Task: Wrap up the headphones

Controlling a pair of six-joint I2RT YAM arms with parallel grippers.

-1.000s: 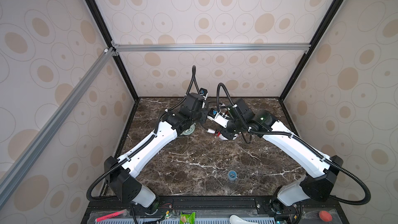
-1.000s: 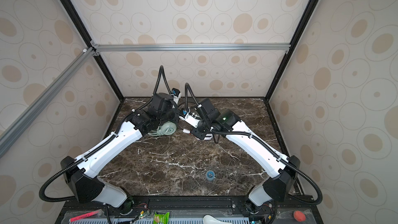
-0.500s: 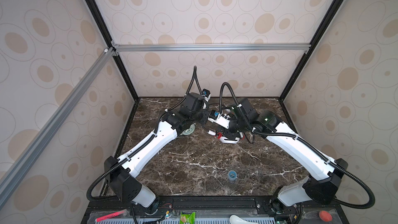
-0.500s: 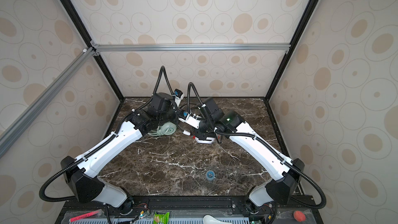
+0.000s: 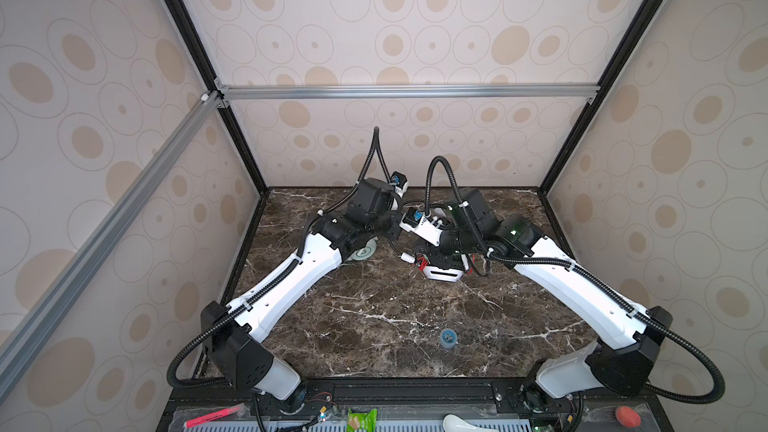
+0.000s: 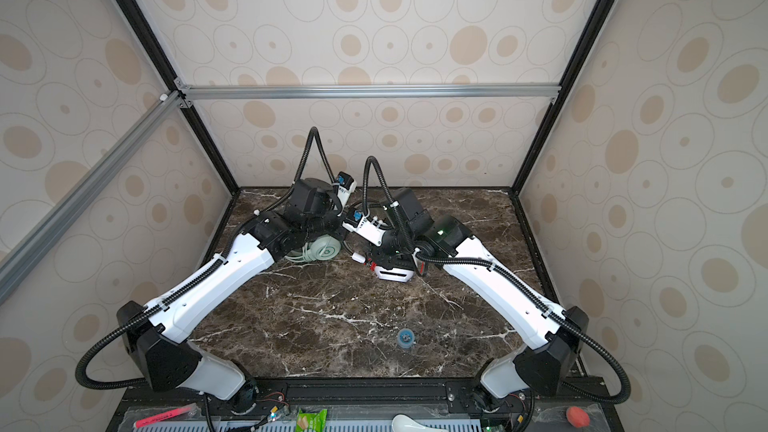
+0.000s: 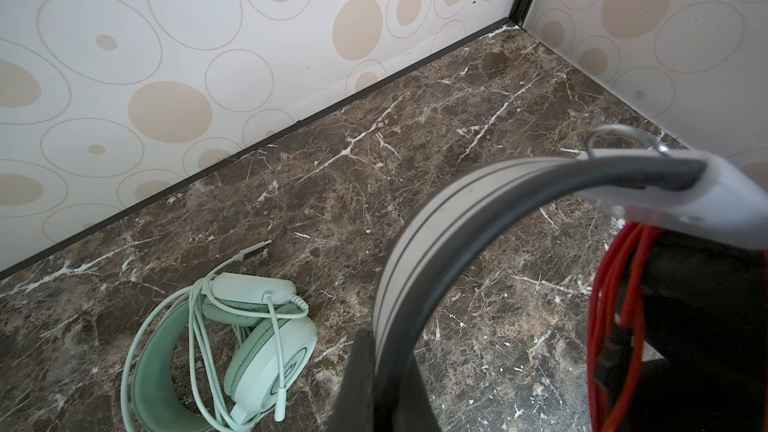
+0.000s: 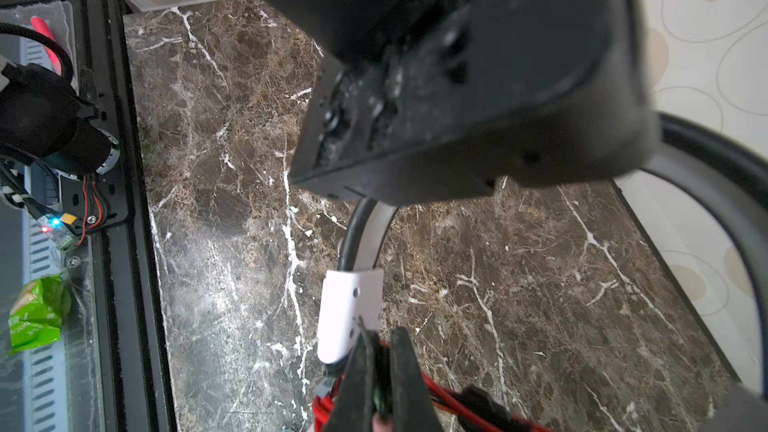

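Observation:
The white-and-black headphones are held between both arms at the table's middle back, also seen in a top view. My left gripper is shut on their grey-and-black headband. My right gripper is shut on the thin red cord, just beside the white slider of the band. Loops of red cord hang by the black earcup. The mint green headphones lie flat on the marble with their cord looped over them, under the left arm.
A small blue round object lies on the marble table toward the front. The back wall stands close behind both wrists. On the front rail lie a green packet, a pink marker and a red ball.
The right wrist has shifted a little to the right and the white earcup now shows more plainly below it. The left arm has hardly moved.

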